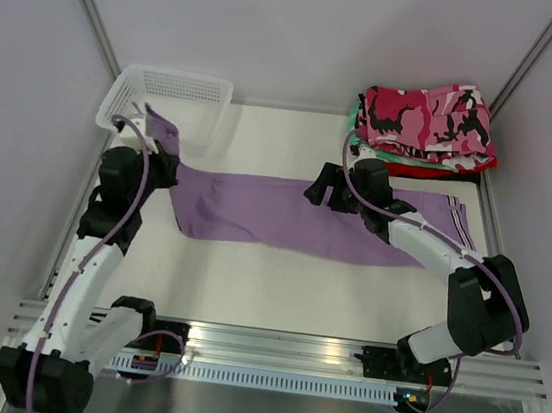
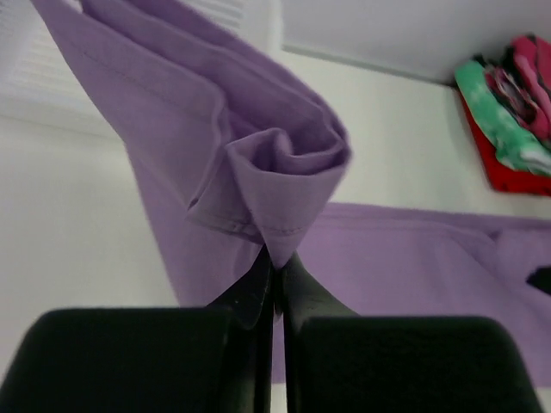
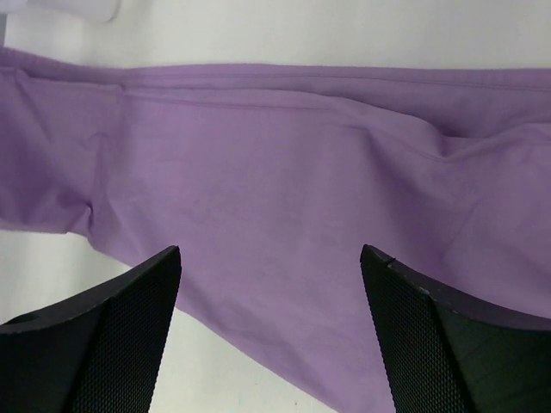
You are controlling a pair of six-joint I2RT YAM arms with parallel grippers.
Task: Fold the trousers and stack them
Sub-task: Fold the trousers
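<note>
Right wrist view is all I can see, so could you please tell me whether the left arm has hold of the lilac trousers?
Observer: Yes, the left arm's fingers are shut on a bunched edge of the lilac trousers.
Operator: Thank you. Where is that end?
Observer: Right by the white basket at the far left corner.
Operator: And the camouflage pair?
Observer: The camouflage trousers lie folded on top of the far right stack, above a green-and-white garment and a red garment.

Left claw (image 2: 275,274) pinched tight, right claw (image 3: 271,267) spread wide on its inward-bent arm
</note>
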